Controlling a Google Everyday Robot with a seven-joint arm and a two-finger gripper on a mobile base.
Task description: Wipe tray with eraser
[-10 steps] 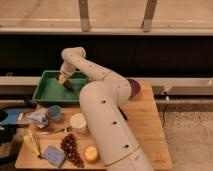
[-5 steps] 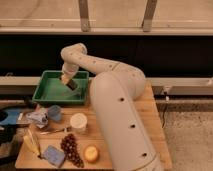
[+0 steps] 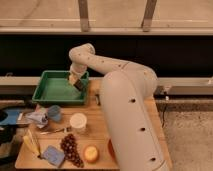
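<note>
- The robot's white arm (image 3: pixel 125 95) reaches over the wooden table (image 3: pixel 155 120) to the green tray (image 3: pixel 50 92) at its far left corner.
- The gripper (image 3: pixel 77 82), clamped tight on the small black eraser (image 3: pixel 79 86), hangs above the tray's right side, near the rim.
- Nearer the camera lie a blue cup (image 3: pixel 54 113), a white cup (image 3: pixel 78 121), grapes (image 3: pixel 71 149) and a blue sponge (image 3: pixel 52 155).

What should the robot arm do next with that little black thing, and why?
Probably lower it and sweep left across the floor of the large green plastic tray. The gripper, jaws shut on the small flat black eraser, sits at the tray's right side, so most of the floor lies to its left, apparently unwiped.
</note>
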